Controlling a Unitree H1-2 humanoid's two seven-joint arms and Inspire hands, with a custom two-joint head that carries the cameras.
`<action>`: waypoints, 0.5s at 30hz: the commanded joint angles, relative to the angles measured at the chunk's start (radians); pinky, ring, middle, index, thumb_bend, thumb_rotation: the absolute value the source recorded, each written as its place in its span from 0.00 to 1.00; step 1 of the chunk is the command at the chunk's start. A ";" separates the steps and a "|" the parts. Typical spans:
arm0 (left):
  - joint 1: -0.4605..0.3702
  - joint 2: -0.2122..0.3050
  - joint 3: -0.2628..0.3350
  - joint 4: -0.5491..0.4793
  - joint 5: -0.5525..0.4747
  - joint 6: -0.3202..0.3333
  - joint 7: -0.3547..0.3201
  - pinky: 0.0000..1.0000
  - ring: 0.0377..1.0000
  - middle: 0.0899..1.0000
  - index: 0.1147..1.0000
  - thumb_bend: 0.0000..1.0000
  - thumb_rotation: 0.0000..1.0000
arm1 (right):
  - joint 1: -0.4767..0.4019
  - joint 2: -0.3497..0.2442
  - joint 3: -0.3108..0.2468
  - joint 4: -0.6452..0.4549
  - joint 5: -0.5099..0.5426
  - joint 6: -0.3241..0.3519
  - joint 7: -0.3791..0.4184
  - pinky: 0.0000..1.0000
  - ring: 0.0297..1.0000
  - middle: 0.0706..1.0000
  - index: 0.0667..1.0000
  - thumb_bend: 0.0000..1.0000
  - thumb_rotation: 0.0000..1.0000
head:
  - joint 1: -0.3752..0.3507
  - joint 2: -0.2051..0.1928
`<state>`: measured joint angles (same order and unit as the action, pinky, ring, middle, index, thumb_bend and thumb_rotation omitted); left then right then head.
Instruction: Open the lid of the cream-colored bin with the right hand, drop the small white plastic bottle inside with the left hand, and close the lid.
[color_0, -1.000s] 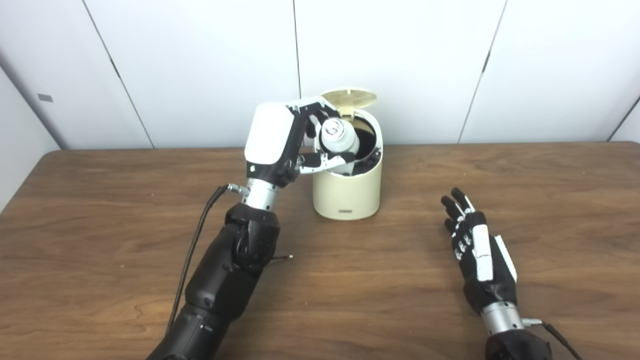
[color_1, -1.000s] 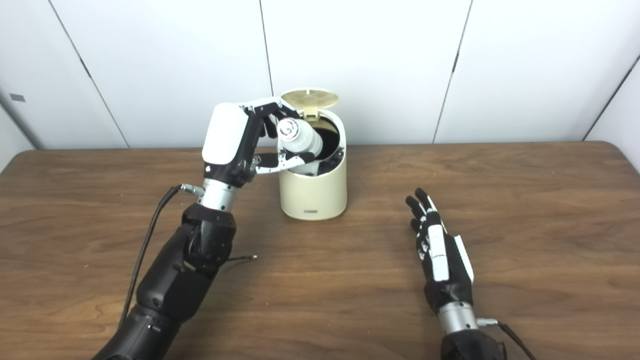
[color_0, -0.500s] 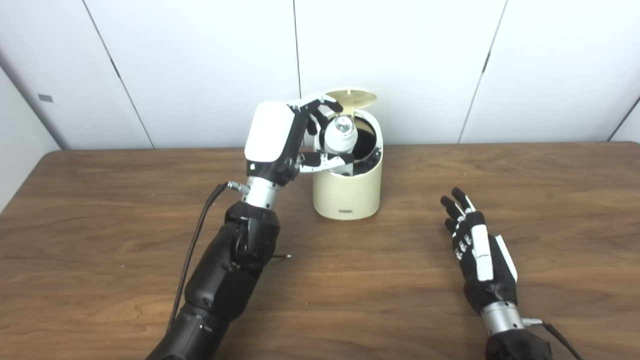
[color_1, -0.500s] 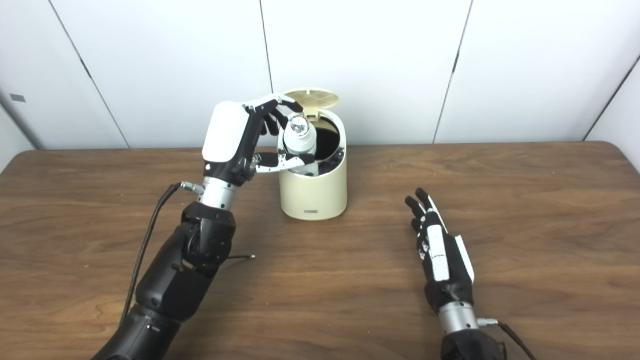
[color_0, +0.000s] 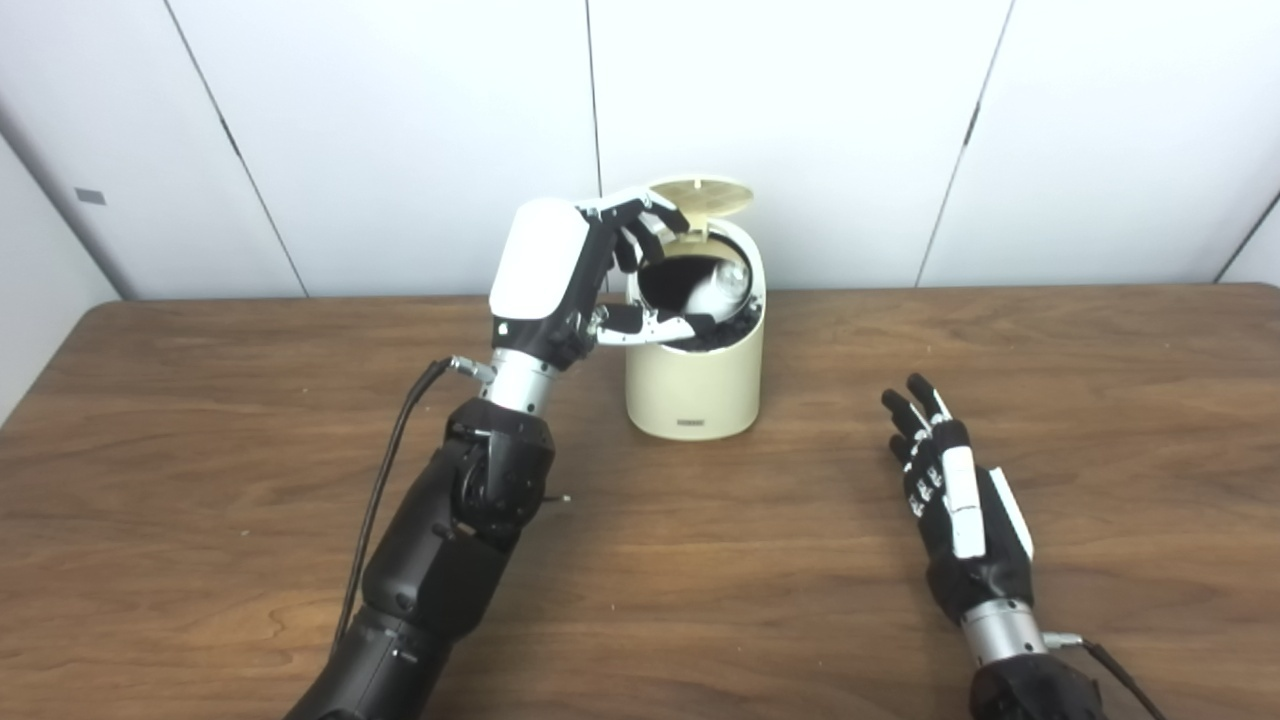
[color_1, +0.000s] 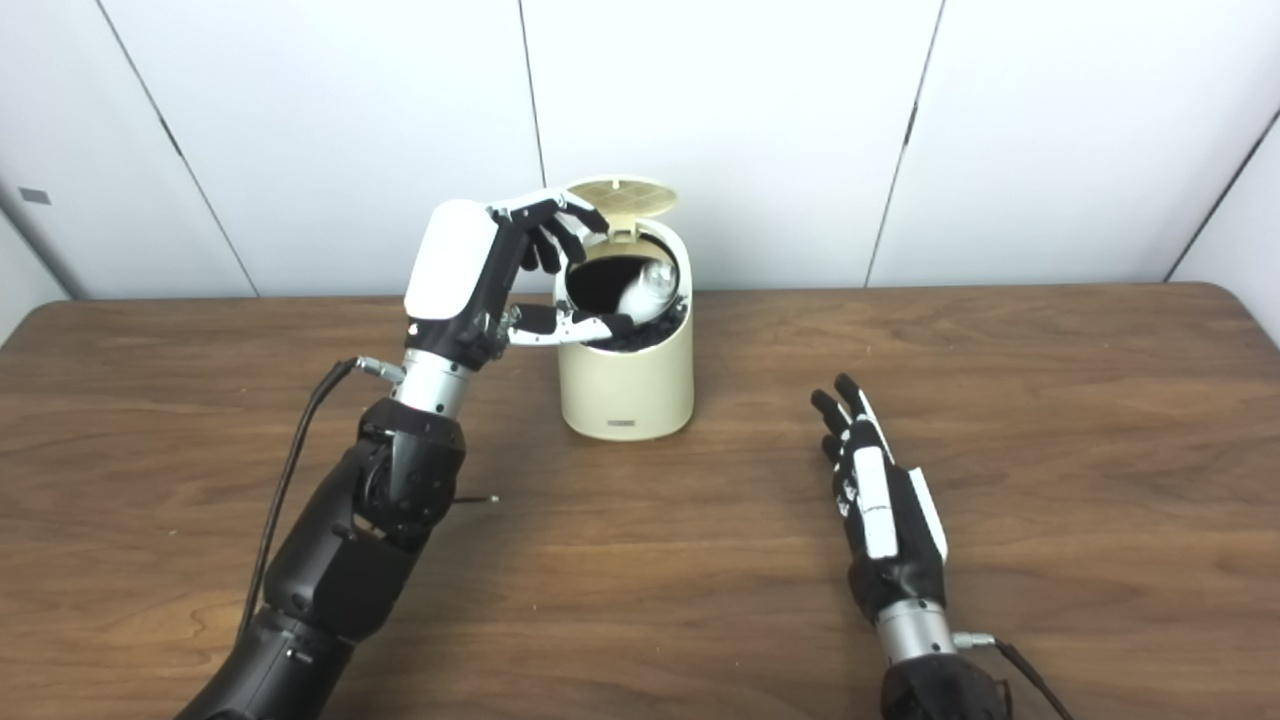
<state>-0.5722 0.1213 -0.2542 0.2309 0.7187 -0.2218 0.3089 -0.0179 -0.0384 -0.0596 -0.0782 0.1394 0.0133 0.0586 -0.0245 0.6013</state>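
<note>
The cream-colored bin (color_0: 694, 385) stands at the back middle of the table with its lid (color_0: 700, 194) tipped up and open. The small white bottle (color_0: 712, 290) lies inside the bin's dark opening, against the right inner wall; it also shows in the right eye view (color_1: 643, 288). My left hand (color_0: 590, 275) is raised at the bin's left rim, fingers spread over the opening, holding nothing. My right hand (color_0: 950, 510) is held on edge over the table to the right of the bin, fingers extended, empty.
The brown wooden table (color_0: 200, 420) spreads wide on all sides of the bin. A black cable (color_0: 385, 500) runs along my left forearm. White wall panels (color_0: 400, 120) stand close behind the bin.
The bottle has left my left hand and dropped into the bin. My left hand's fingers have opened and stay above the rim. The right hand has not moved.
</note>
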 joint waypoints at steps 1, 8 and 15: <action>-0.033 0.004 0.012 -0.040 -0.020 -0.033 0.009 0.33 0.35 0.42 0.54 1.00 0.24 | -0.007 -0.001 -0.005 0.017 0.009 -0.035 0.006 1.00 0.99 0.92 0.97 0.63 0.95 | 0.000 0.001; -0.025 0.010 0.016 -0.062 -0.025 -0.023 -0.002 0.37 0.38 0.44 0.55 1.00 0.28 | -0.006 -0.002 -0.005 0.020 0.006 -0.034 0.002 1.00 0.98 0.91 0.96 0.62 0.96 | 0.002 0.000; 0.010 0.014 0.063 -0.122 -0.111 -0.081 0.003 0.35 0.37 0.42 0.51 0.78 0.09 | -0.003 -0.001 -0.009 0.016 0.013 -0.020 0.000 1.00 0.98 0.91 0.96 0.62 0.96 | 0.003 0.000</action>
<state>-0.5414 0.1271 -0.2099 0.1622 0.6389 -0.2612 0.2985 -0.0212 -0.0391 -0.0622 -0.0751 0.1441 0.0137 0.0546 -0.0199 0.5998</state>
